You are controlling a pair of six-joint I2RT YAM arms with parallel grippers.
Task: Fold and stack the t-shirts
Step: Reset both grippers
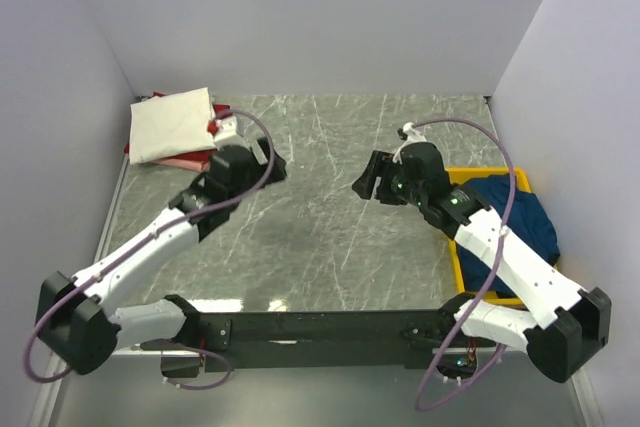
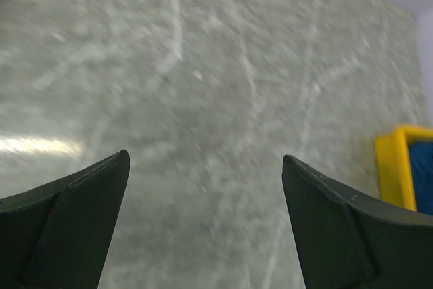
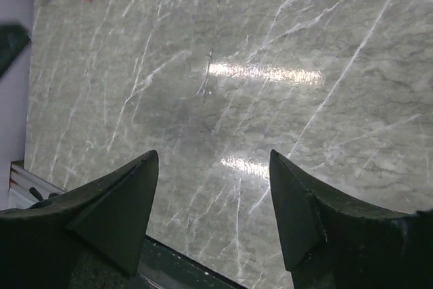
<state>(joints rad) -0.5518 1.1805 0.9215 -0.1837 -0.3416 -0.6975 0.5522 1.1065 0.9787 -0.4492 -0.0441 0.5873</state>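
Marble table under grey walls: my left gripper hangs wide open and right gripper part open, both empty. I'd best pinch the navy t-shirt, right of my right gripper, at two spread edges. It lies bunched lengthwise along the yellow bin; collar direction unclear.

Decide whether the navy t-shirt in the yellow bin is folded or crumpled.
Crumpled: the navy t-shirt lies bunched and wrinkled inside the yellow bin.
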